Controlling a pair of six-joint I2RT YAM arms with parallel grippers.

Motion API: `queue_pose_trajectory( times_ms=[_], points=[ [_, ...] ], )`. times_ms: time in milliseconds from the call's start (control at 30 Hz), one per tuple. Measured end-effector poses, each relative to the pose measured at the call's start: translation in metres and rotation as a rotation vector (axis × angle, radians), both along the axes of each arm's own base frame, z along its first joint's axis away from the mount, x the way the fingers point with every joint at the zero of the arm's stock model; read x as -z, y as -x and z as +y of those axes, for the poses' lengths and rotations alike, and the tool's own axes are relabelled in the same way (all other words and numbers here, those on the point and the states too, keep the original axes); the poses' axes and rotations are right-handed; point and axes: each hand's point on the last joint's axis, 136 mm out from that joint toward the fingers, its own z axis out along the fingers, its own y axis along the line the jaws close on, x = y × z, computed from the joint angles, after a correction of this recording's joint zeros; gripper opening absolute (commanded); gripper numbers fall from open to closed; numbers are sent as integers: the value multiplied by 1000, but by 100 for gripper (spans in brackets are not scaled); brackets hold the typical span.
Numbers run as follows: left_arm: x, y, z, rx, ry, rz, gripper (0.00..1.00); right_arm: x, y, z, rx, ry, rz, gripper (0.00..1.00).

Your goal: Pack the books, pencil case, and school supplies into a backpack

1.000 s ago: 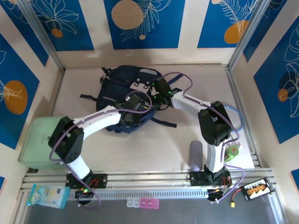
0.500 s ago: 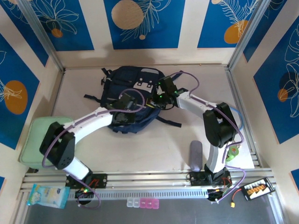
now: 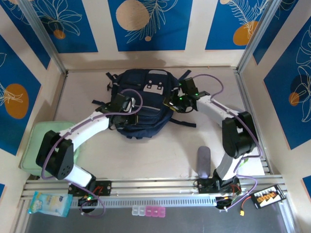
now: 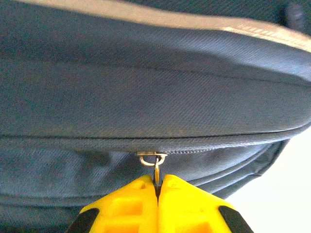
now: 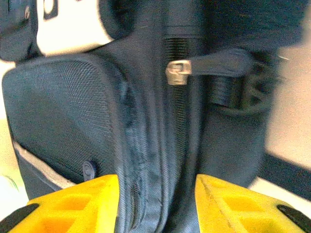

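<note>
Top external view: the backpack [image 3: 146, 114] lies towards the far edge of the worktop [image 3: 160, 150], about midway between the side edges, with both arms reaching in to it. The left gripper [image 3: 125, 108] sits over the bag's left half. The right gripper [image 3: 171, 103] is at its right side, next to a dark strap [image 3: 182, 124] trailing out across the surface.

From the left wrist, the yellow fingers [image 4: 131, 204] are pressed tight together, pinching the thin metal zip pull [image 4: 156, 171]. Its ring hangs from a closed zip line running across the navy backpack [image 4: 146, 97].

From the right wrist, the right gripper [image 5: 155, 199] has its jaws partly closed. A thick fold of the backpack [image 5: 63, 111] fills the gap and touches both yellow fingers [image 5: 233, 204], so it looks like a grip on the fabric. A second zip slider [image 5: 177, 73] sits farther up that seam, untouched.

The pencil case [image 3: 204, 162] lies well apart from the bag, near the near edge, just beside the right arm's base. A green box [image 3: 36, 145] rests at the worktop's left edge.
</note>
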Motion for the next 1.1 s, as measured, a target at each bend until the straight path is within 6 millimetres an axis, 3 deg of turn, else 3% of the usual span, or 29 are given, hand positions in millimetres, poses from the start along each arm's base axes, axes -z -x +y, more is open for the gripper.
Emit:
queue_pose_trajectory(
  times_ms=[200, 333, 500, 667, 800, 933, 1100],
  points=[
    [-16, 3, -55, 124, 84, -13, 0, -10, 24, -39, 163, -46, 35, 49],
    [-18, 8, -93, 206, 108, -9, 0, -16, 38, -45, 236, -94, 64, 49],
    [-13, 11, -123, 258, 112, 3, 0, -15, 53, -49, 324, -144, 121, 49],
    [-5, 13, -129, 271, 102, 19, 0, -9, 55, -47, 352, -170, 169, 48],
    [-3, 13, -129, 271, 99, 22, 0, -9, 43, -36, 327, -195, 183, 48],
    [-3, 13, -129, 271, 99, 21, 0, -12, 29, -25, 308, -207, 192, 42],
    [-3, 13, -129, 271, 99, 20, 0, 2, 28, -23, 314, -184, 242, 41]
  ],
)
